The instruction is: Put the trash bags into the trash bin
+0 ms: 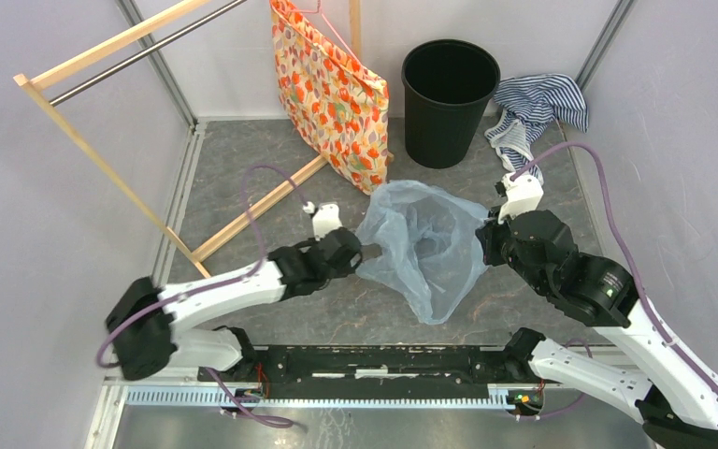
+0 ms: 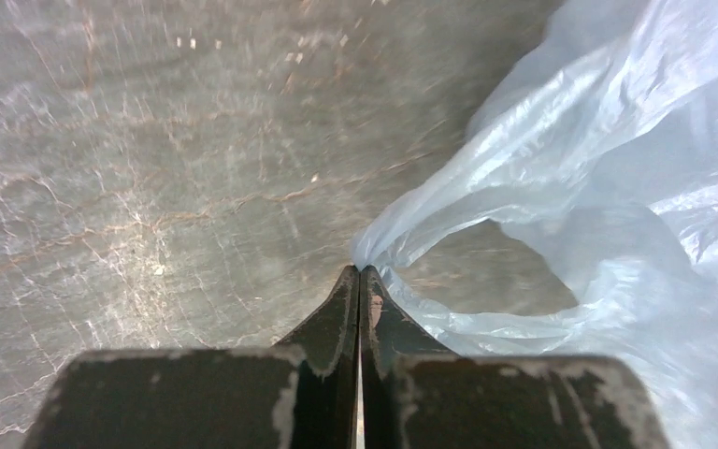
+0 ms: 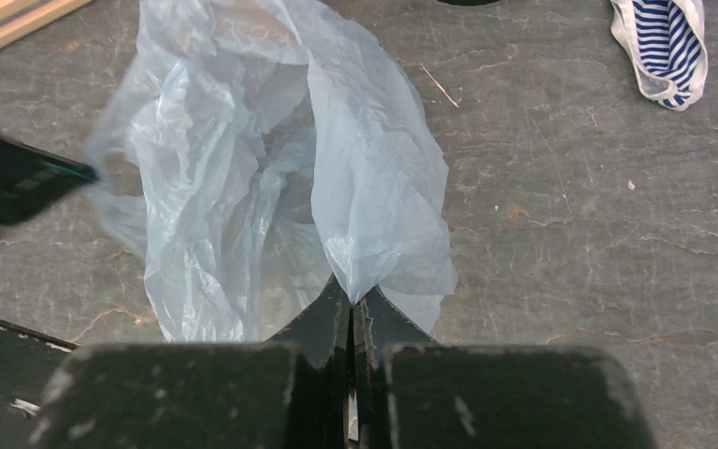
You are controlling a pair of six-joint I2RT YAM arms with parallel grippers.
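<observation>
A crinkly pale-blue trash bag (image 1: pixel 423 241) hangs spread between my two grippers over the grey floor, in the middle of the top view. My left gripper (image 1: pixel 374 253) is shut on its left edge; the left wrist view shows the film (image 2: pixel 608 159) pinched at the closed tips (image 2: pixel 360 271). My right gripper (image 1: pixel 482 224) is shut on the bag's right edge, and in the right wrist view the bag (image 3: pixel 271 159) fans out from the closed tips (image 3: pixel 351 292). The round black trash bin (image 1: pixel 449 101) stands upright behind the bag, apart from it.
An orange floral fabric bag (image 1: pixel 329 92) hangs on a wooden rack (image 1: pixel 103 159) at the back left. A blue-white striped cloth (image 1: pixel 538 110) lies right of the bin, also seen as the striped cloth (image 3: pixel 668 47). Walls close in on both sides.
</observation>
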